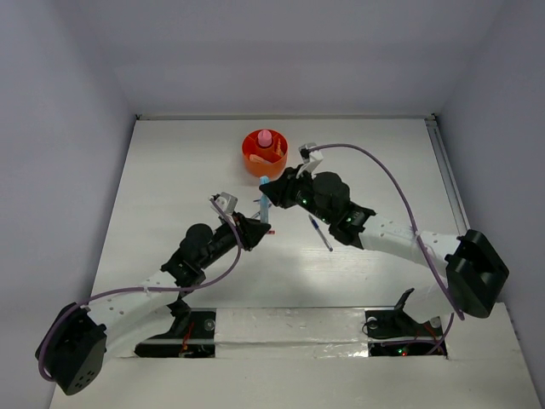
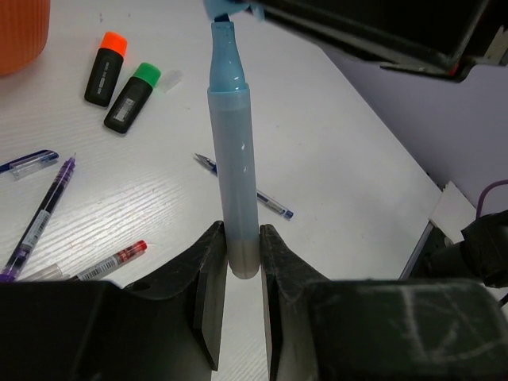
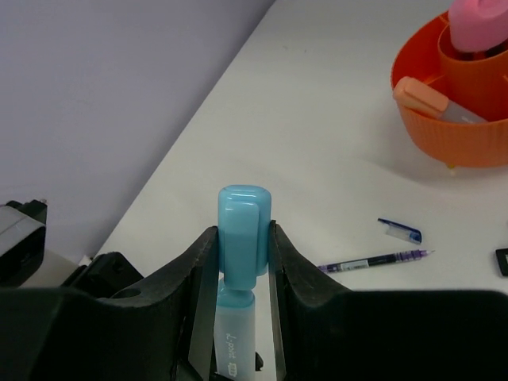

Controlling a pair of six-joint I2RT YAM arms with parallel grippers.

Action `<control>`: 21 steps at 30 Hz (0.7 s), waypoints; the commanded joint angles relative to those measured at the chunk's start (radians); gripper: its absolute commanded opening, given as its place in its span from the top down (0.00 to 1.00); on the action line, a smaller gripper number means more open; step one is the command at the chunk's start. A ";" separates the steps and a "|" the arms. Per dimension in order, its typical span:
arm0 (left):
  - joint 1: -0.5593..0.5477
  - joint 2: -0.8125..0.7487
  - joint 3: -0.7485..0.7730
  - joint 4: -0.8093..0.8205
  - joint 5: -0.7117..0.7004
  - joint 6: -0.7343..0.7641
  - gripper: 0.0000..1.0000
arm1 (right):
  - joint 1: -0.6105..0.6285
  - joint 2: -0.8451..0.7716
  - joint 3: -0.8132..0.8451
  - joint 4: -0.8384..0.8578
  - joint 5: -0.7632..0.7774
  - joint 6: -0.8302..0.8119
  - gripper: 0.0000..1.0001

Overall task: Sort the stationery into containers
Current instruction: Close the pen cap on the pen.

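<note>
A light-blue marker hangs above the table between both grippers. My left gripper is shut on its grey bottom end. My right gripper is shut on its light-blue cap, which sits over the marker's tip with the neck still showing. In the top view the marker lies between the left gripper and the right gripper, just in front of the orange cup. The cup holds a pink bottle and a peach marker.
On the table lie an orange-capped marker, a green-capped marker, a blue pen, a purple pen, a red pen and a loose blue pen cap. Grey walls enclose the table on three sides.
</note>
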 commanded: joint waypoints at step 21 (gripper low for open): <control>-0.005 -0.067 -0.011 0.040 -0.034 -0.022 1.00 | 0.074 0.018 -0.034 0.125 0.106 -0.012 0.88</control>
